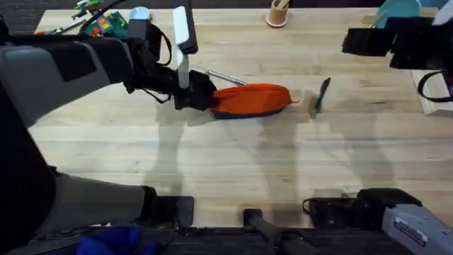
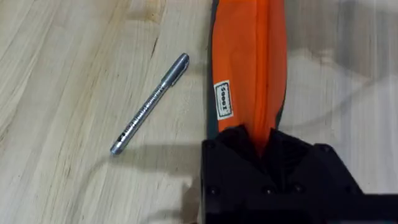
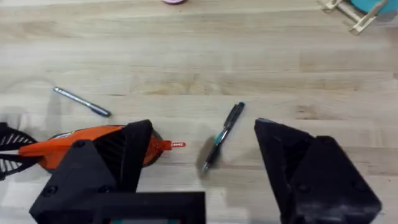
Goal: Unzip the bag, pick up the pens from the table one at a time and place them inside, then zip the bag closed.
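**Bag pinched at one end, both pens on the table**

Bag [image 1: 251, 100] lies on its side on the table [image 1: 226, 163], about midway between the left and right edges and nearer the far edge than the near one. Its orange fabric faces up, the dark base runs along the near side, and the zipper along its top looks closed — I see no gap in it. A small red pull tab sticks out at the end toward the right edge.

My left gripper [image 1: 202, 94] is clamped on the bag's other end; in the left wrist view the orange fabric [image 2: 249, 62] runs straight into my black fingers [image 2: 233, 155], which are pressed onto it from both sides.

My right gripper [image 3: 202, 177] hangs above the table with its fingers spread wide, holding nothing. Between them, lower down, I see the bag's tab end and the dark pen.

Silver pen [image 1: 225, 77] lies on the bare wood just beyond the bag, on the far-edge side, angled and apart from it. Dark green-black pen [image 1: 320, 95] lies just past the tab end of the bag, toward the right edge — near the tab but not touching it.
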### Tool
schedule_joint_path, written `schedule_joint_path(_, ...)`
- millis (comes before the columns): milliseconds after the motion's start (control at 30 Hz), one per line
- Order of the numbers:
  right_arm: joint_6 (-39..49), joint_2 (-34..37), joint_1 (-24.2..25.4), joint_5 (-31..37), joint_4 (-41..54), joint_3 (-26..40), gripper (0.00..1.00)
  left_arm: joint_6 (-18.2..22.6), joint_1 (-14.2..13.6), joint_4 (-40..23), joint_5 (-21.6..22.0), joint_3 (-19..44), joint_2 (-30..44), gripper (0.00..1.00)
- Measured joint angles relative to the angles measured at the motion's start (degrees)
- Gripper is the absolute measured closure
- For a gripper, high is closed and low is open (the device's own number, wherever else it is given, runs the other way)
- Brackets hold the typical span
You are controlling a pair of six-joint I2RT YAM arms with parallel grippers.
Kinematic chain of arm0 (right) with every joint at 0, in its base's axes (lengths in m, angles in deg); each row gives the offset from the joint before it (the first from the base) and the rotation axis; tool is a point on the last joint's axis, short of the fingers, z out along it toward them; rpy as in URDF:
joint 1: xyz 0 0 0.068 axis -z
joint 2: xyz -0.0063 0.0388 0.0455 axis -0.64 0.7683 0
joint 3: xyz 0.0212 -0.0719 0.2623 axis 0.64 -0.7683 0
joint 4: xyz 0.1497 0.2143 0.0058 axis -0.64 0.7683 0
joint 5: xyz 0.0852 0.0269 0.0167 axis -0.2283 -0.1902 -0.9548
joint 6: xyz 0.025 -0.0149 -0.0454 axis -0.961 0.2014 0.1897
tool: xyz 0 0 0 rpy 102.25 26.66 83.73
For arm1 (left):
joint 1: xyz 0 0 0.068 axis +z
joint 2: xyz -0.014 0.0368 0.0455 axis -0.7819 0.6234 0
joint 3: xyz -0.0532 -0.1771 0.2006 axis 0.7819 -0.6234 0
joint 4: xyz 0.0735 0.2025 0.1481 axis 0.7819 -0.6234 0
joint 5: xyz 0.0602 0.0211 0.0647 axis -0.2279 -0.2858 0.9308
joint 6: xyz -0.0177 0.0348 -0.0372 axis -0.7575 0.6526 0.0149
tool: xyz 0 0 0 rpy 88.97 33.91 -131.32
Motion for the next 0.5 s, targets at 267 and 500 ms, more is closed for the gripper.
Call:
schedule_joint_path(267, 8.13, 0.0, 2.11, -9.54, 0.05, 0.0, 0.006, 0.0, 0.0, 0.0, -0.02, 0.0, 0.0, 0.958)
schedule_joint_path(500, 17.65, 0.61, 11.19, -24.89, 0.43, 0.03, 0.009, 0.0, 0.01, 0.0, -0.02, 0.0, 0.0, 0.958)
